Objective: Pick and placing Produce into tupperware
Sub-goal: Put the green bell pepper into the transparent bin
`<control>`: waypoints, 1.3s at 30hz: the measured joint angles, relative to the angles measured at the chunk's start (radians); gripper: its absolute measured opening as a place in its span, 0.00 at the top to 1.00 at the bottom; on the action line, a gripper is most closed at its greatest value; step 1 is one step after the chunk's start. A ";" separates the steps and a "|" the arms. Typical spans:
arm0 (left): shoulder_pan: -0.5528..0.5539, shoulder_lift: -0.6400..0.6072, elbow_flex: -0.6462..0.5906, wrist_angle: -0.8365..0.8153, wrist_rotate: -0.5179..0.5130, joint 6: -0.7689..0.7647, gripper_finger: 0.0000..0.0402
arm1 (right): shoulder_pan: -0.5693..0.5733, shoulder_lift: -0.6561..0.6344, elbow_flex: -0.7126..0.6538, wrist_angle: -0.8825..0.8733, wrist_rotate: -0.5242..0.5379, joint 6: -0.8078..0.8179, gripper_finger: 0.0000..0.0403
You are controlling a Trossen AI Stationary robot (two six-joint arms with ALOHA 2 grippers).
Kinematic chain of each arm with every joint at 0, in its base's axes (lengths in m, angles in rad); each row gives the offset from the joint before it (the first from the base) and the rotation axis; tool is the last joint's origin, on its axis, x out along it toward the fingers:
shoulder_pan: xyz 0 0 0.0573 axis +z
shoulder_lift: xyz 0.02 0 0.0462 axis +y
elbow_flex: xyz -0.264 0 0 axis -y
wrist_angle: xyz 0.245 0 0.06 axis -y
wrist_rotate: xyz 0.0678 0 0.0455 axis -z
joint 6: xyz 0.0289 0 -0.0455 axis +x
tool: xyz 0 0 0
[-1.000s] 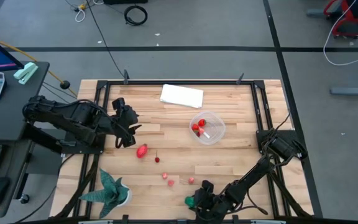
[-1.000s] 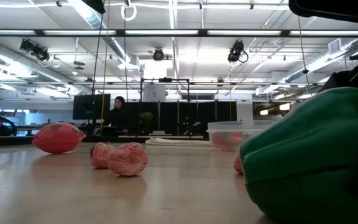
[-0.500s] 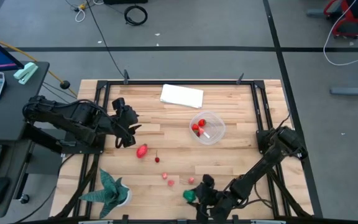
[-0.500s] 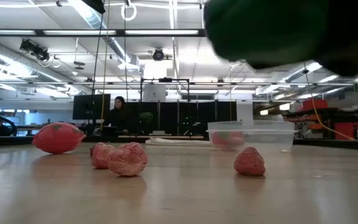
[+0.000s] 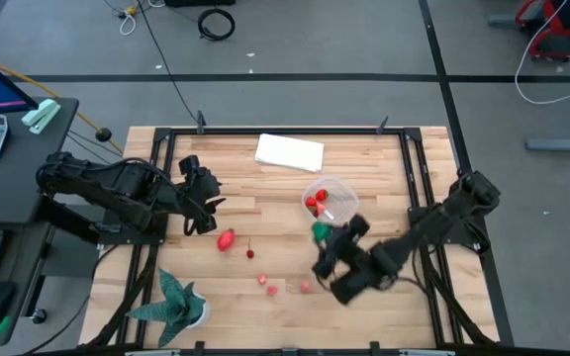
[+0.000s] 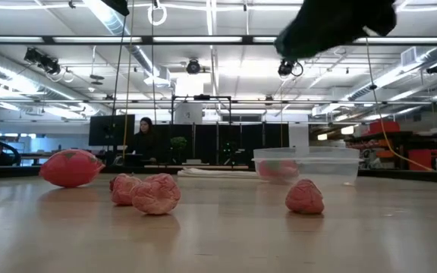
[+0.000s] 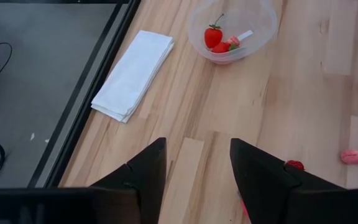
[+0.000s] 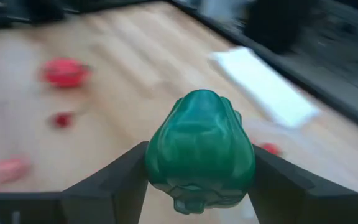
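My right gripper [image 5: 325, 237] hangs above the table just near of the tupperware [image 5: 352, 206], shut on a green toy pepper [image 8: 201, 146], which shows in the high view as a green spot [image 5: 320, 231]. The clear round tub holds red strawberries [image 7: 213, 36]. A red piece [image 5: 227, 239], a tiny red one [image 5: 250, 253] and three pink pieces [image 5: 262, 280] [image 5: 272, 290] [image 5: 306, 286] lie loose on the wood. My left gripper [image 7: 197, 168] is open and holds nothing, raised over the table's left part. My right gripper pinches the green pepper by two opposite sides [image 8: 157, 155] between its two fingers [image 8: 120, 183]. The fingers slant down and toward the far side. The pepper is lifted clear of the table, and its rounded end stands out past the fingertips.
A folded white cloth [image 5: 289, 152] lies at the far edge, left of the tub. A spiky teal potted plant [image 5: 173, 302] stands at the near left corner. A dark metal frame [image 5: 411, 163] borders the tabletop. Bare wood lies between the tub and the loose pieces.
My right gripper has risen from the table's near edge and gone toward the far side, up to the tub, tipping from steeply down toward level. The green pepper has gone with it and is lifted clear of the table. The left arm has kept still.
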 joint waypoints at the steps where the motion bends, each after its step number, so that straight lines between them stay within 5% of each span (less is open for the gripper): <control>1: 0.000 0.000 0.000 0.000 0.000 0.000 0.55 | -0.028 -0.006 0.000 -0.040 -0.007 0.017 0.40; 9: 0.000 0.000 0.000 0.000 0.000 -0.001 0.55 | -0.251 0.019 -0.023 -0.115 -0.307 0.004 0.41; 15: 0.000 0.000 0.000 0.000 0.000 -0.001 0.55 | -0.336 0.020 -0.084 -0.111 -0.353 0.017 0.41; 20: 0.000 0.000 0.000 0.000 0.000 -0.001 0.56 | -0.389 0.016 -0.120 -0.105 -0.529 0.014 0.41; 33: 0.000 0.017 0.001 -0.021 0.004 -0.114 0.52 | -0.417 0.016 -0.228 0.065 -0.551 -0.111 0.38; 39: -0.014 0.078 0.001 -0.136 0.143 -0.238 0.48 | -0.417 0.016 -0.228 0.066 -0.558 -0.114 0.37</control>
